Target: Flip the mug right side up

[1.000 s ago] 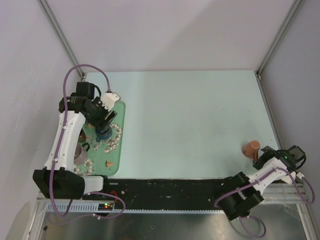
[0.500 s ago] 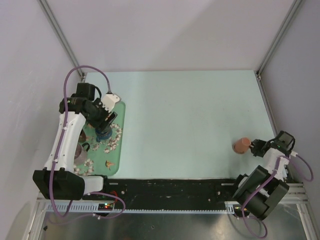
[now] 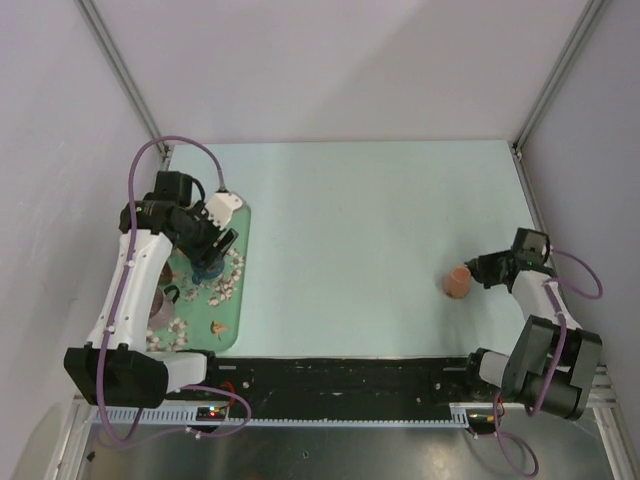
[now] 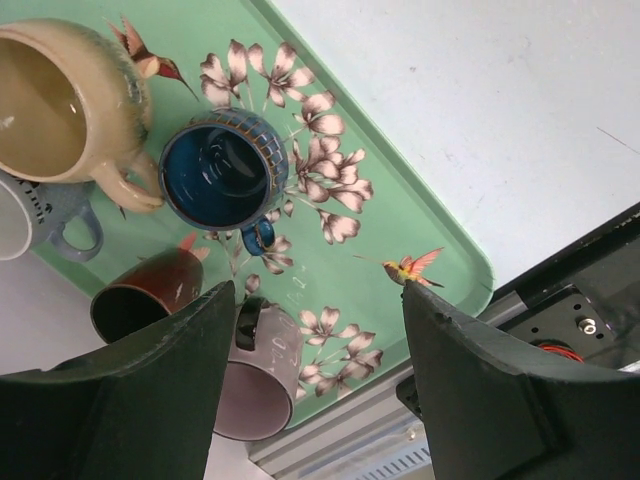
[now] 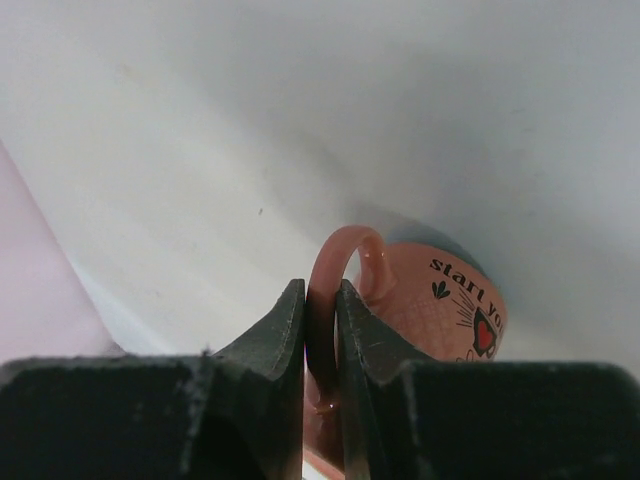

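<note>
The mug (image 3: 457, 283) is salmon-pink with black lettering and a red heart (image 5: 440, 300). It sits low over the right side of the table, tipped over rather than upright. My right gripper (image 3: 480, 271) reaches it from the right and is shut on the mug's loop handle (image 5: 345, 245), which is pinched between the two fingertips (image 5: 320, 296). Whether the mug rests on the table cannot be told. My left gripper (image 3: 214, 244) hovers open over the green tray (image 3: 241, 216) at the far left, and its jaws (image 4: 318, 300) hold nothing.
The flowered tray (image 4: 400, 200) carries a tan mug (image 4: 60, 95) and a dark blue mug (image 4: 220, 170), both mouth up, and a grey-blue mug (image 4: 40, 215). A red-brown mug (image 4: 150, 295) and a mauve mug (image 4: 260, 385) stand upright. The enclosure wall stands close on the right.
My right gripper has shut on the mug's handle and carried the mug leftward and away from the table's right front corner. The left arm has hardly moved.
</note>
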`<state>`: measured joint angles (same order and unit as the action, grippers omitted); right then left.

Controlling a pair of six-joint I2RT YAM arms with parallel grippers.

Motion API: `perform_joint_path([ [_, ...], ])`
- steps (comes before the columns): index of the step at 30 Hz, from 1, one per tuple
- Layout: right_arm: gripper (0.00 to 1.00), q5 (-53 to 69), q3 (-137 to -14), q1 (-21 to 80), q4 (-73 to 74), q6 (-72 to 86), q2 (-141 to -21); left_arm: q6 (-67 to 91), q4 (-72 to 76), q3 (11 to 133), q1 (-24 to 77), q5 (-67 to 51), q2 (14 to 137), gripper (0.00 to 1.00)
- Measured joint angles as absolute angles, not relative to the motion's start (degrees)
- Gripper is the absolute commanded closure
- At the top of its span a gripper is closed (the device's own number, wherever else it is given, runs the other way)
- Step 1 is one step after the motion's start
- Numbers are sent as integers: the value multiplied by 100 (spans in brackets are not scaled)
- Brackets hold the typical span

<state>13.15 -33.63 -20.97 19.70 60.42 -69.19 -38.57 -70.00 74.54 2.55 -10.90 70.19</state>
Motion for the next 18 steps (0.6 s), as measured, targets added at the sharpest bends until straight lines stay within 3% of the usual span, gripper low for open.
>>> perform_joint_path([
  [9,100,1337,-4021,-307,1763,5221,-6869,-3559,-7004,7437,427,-1750,7017,27],
  [18,100,1374,-4609,1726,836,4978,-6779,-2917,-6993,8095,875,-3483,7247,20],
])
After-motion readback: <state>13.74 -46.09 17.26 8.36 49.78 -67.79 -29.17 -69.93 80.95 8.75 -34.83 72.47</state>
